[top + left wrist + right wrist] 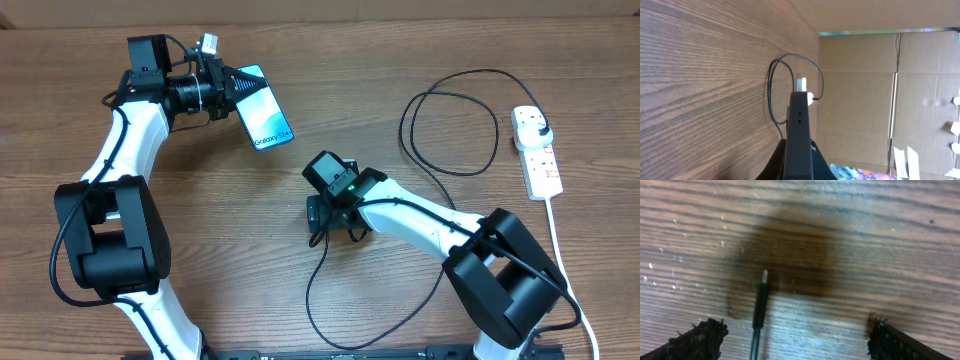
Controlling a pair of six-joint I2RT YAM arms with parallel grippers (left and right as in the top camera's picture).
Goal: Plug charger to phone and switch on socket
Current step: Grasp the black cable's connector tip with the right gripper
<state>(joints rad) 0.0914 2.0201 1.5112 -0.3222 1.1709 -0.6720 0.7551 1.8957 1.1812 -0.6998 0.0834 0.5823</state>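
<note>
A wood-grain worktop (230, 260) stretches under me, with a cardboard wall (865, 90) beyond it. My left end effector (232, 88) is clenched on one end of the phone (262, 116), whose blue screen shows to the overhead camera. My right end effector (795, 337) is released, its fingers spread wide just above the worktop. The charger (760, 300) tip lies on the wood between them, nearer one finger and touching neither. Its black cable loops away to the plug, seated in the socket (540, 165) on my right side.
</note>
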